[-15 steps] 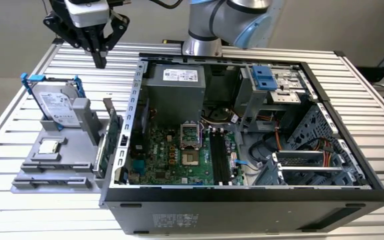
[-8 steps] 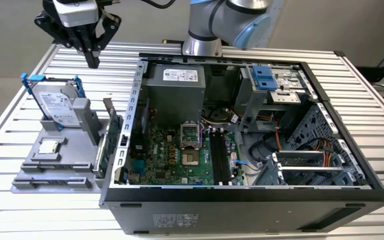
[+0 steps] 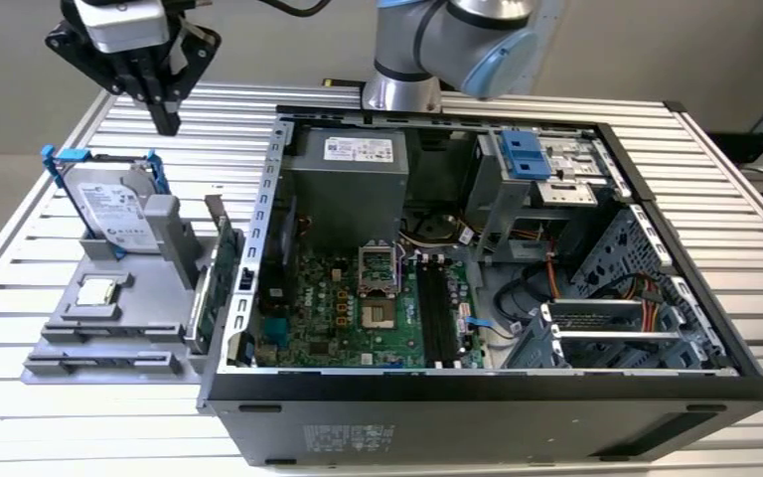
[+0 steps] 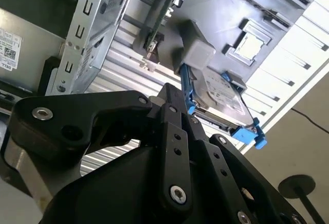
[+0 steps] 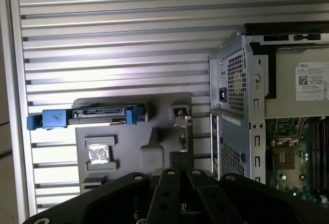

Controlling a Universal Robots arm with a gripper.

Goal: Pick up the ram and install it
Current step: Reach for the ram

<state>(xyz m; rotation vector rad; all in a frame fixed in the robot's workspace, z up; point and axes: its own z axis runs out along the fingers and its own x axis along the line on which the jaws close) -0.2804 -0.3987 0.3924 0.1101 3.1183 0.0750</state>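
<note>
The ram [image 3: 227, 260] is a thin stick standing on its long edge in the long low holders at the front of a grey fixture [image 3: 103, 350]. In the first wrist view an expansion card shows edge-on just beyond the black fingertips, and it appears in the second wrist view [image 4: 160, 14] too. My gripper [image 3: 166, 121] hangs above the table behind the fixture, off to the exterior view's right of the ram and well above it. Its fingers are shut together with nothing between them. The black memory slots [image 3: 437, 313] lie on the motherboard inside the case.
A hard drive in a blue caddy [image 3: 110, 204] stands upright in the fixture, with a processor chip [image 3: 96, 291] lying flat in front of it. The case wall [image 3: 265, 229] rises right beside the expansion card. The slatted metal table [image 3: 37, 199] spreads around.
</note>
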